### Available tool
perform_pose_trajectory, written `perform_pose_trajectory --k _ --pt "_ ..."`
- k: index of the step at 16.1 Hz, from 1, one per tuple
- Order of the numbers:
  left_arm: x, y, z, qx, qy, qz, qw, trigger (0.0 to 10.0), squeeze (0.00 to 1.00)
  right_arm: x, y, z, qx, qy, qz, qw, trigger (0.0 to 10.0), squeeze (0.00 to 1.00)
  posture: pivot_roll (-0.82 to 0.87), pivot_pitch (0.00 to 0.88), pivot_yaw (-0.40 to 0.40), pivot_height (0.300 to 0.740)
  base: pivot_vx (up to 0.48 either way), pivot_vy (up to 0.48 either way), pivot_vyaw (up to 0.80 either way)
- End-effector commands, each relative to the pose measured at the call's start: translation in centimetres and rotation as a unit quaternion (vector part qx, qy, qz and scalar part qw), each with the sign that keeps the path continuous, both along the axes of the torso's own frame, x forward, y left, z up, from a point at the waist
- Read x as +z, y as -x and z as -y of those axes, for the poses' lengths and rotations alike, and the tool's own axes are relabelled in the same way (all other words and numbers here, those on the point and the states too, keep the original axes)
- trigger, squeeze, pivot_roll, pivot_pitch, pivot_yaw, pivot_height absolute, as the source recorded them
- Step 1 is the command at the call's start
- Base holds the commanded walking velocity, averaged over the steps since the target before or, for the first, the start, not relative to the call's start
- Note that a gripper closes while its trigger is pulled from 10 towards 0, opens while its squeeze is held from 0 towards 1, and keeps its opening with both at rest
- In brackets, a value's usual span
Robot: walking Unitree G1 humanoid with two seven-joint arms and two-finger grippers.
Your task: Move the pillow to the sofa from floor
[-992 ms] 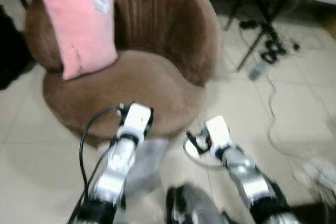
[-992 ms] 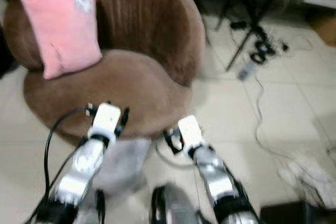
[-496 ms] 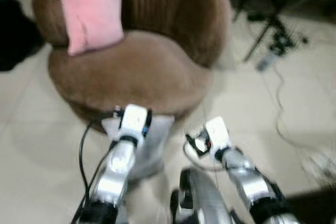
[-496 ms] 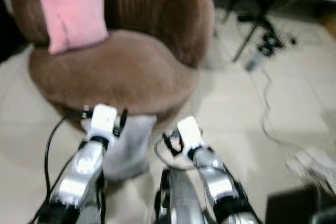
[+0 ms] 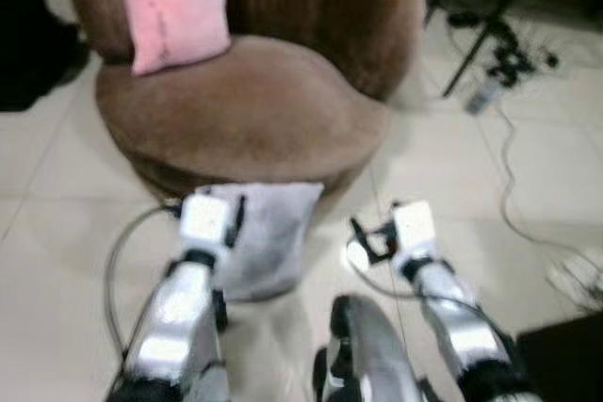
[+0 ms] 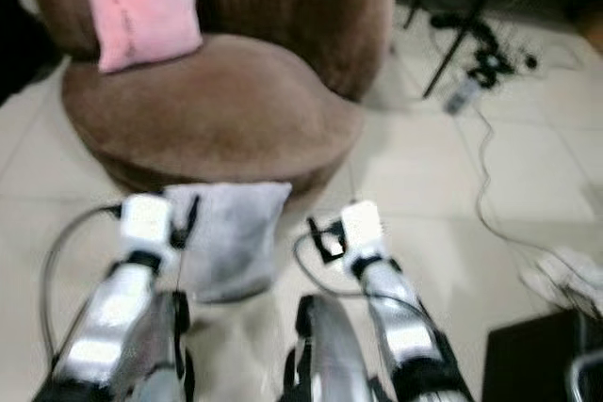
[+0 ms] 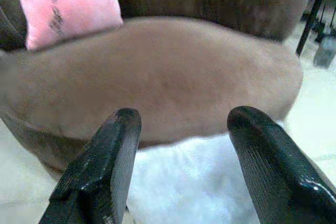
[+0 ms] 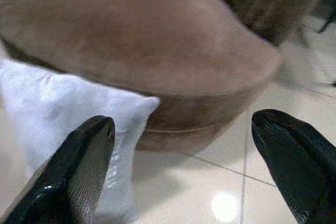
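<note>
A white-grey pillow (image 5: 268,237) stands on the tiled floor, leaning against the front of the round brown sofa (image 5: 245,110). A pink pillow (image 5: 174,2) rests against the sofa's back on the left. My left gripper (image 7: 186,115) is open, held just above the white pillow (image 7: 194,182) and facing the sofa seat. My right gripper (image 8: 185,120) is open too, low over the floor to the right of the white pillow (image 8: 63,114), whose corner lies by one finger.
Table legs, cables and a power strip (image 5: 490,44) lie on the floor at the back right. A dark object (image 5: 28,54) sits left of the sofa. A black item (image 5: 556,355) and white clutter (image 5: 575,280) are at the near right.
The view has tilted down and closer to the sofa. My arms have spread apart, the left one moving left, and the white pillow now shows between them.
</note>
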State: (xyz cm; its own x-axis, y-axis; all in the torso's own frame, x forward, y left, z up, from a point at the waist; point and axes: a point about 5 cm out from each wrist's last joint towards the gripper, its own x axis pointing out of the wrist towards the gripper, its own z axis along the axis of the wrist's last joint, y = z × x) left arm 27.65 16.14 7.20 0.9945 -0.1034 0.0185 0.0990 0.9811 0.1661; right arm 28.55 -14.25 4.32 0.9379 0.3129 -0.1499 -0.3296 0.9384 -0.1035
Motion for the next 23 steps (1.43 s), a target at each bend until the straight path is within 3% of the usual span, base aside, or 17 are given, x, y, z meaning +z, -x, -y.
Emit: perform_pose_trajectory --k 1,3,5,7,9,12,14,18,20,22,23 --pt "0.2 0.8 -0.4 -0.006 0.008 0.018 1.0 10.0 0.0 0.1 0.6 1.3 -0.023 -0.011 0.011 1.0 10.0 0.0 -0.05 0.189 -0.142 0.596 0.0 0.0 0.0" --pt "-0.3 1.3 -1.1 0.0 -0.013 0.018 1.0 10.0 0.0 -0.1 1.1 1.7 -0.025 -0.015 0.012 0.999 10.0 0.0 -0.05 0.189 -0.142 0.596 0.0 0.0 0.0" --pt "-2.3 3.4 -2.1 -0.001 -0.037 -0.006 0.999 10.0 0.0 -1.4 3.0 2.3 -0.001 0.01 -0.007 1.0 10.0 0.0 -0.05 0.188 -0.138 0.596 0.0 0.0 0.0" --pt "-2.9 4.3 -2.5 -0.005 -0.042 -0.019 0.999 10.0 0.0 -1.8 3.7 2.3 0.012 0.011 -0.018 1.0 10.0 0.0 -0.06 0.185 -0.138 0.596 0.0 0.0 0.0" --pt "-4.0 5.3 -1.4 -0.017 -0.038 -0.025 0.999 10.0 0.0 -2.0 3.9 2.4 0.019 0.011 -0.026 0.999 10.0 0.0 -0.06 0.18 -0.141 0.596 0.0 0.0 0.0" --pt "-4.6 6.5 1.8 -0.032 -0.017 -0.022 0.999 10.0 0.0 -2.3 4.7 3.0 0.027 0.015 -0.037 0.999 10.0 0.0 -0.06 0.178 -0.144 0.596 0.0 0.0 0.0" --pt "-4.6 6.6 3.2 -0.039 -0.013 -0.02 0.999 10.0 0.0 -2.3 4.8 2.9 0.033 0.018 -0.04 0.999 10.0 0.0 -0.06 0.179 -0.145 0.596 0.0 0.0 0.0" --pt "-4.0 5.8 1.7 -0.014 -0.006 -0.016 1.0 10.0 0.0 -1.8 4.3 1.7 0.041 0.017 -0.037 0.998 10.0 0.0 -0.07 0.192 -0.14 0.582 0.0 0.0 0.0" --pt "-4.0 6.0 2.1 0.007 0.027 -0.028 0.999 10.0 0.0 -1.8 4.0 1.4 0.043 0.018 -0.039 0.998 10.0 0.0 -0.06 0.196 -0.138 0.563 0.0 0.0 0.0" --pt "-3.8 6.0 2.6 -0.002 0.029 -0.026 0.999 10.0 0.0 -1.9 3.9 0.9 0.052 0.018 -0.043 0.998 10.0 0.0 -0.06 0.2 -0.136 0.554 0.0 0.0 0.0" --pt "-3.4 5.2 2.7 -0.005 0.027 -0.021 0.999 10.0 0.0 -1.8 3.7 0.4 0.058 0.02 -0.041 0.997 10.0 0.0 -0.06 0.2 -0.138 0.554 0.0 0.0 0.0"
